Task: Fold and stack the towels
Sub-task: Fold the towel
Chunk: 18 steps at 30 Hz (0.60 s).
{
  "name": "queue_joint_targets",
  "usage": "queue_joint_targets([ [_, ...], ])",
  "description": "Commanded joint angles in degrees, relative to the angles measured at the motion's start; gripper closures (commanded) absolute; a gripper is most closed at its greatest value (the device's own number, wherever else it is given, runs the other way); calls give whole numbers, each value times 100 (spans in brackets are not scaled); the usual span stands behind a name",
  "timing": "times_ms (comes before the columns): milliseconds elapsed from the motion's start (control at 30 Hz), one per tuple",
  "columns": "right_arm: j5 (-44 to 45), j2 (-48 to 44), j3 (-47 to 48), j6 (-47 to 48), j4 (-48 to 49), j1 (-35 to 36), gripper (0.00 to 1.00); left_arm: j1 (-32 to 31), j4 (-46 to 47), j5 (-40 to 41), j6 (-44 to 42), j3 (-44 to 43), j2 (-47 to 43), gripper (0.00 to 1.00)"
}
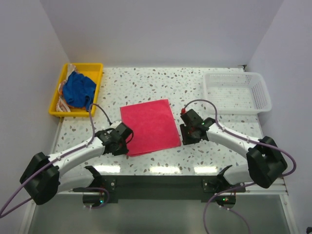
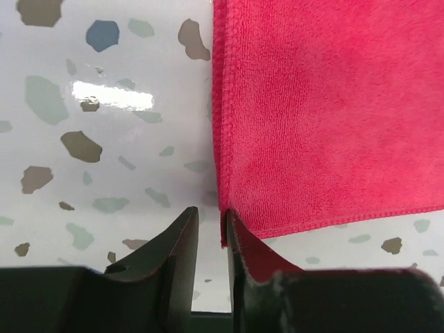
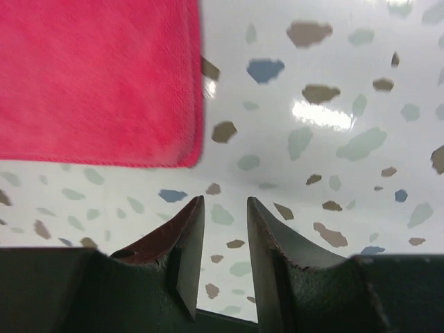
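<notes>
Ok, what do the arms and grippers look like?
The left arm and right arm match: white shells, bulky black joints, a purple cable each. The left gripper and right gripper are black with dark tapered fingers; the right has a red fitting.

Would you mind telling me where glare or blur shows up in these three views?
Top view: three bright reflections along the table's near edge, otherwise sharp. Left wrist view: one glare patch on the table beside the pink towel, whose weave is crisp. Right wrist view: a similar patch beside the towel, which looks slightly soft.
</notes>
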<state>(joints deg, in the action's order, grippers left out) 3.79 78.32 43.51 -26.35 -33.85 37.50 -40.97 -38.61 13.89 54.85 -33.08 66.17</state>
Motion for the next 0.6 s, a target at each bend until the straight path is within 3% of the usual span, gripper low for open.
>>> queue_joint_targets([
  [0, 166, -81, 815, 252, 27, 12, 65, 45, -700, 227, -44, -523, -298, 71],
  [167, -229, 560, 1388, 648, 396, 12, 68, 133, -894, 351, -194, -1181, -263, 66],
  [300, -362, 1052, 1538, 710, 720, 12, 78, 133, -745, 325, -360, -1473, -61, 66],
  [567, -617, 1695, 1345, 746, 783, 21, 83, 133, 309, -343, -616, -1071, 853, 79],
])
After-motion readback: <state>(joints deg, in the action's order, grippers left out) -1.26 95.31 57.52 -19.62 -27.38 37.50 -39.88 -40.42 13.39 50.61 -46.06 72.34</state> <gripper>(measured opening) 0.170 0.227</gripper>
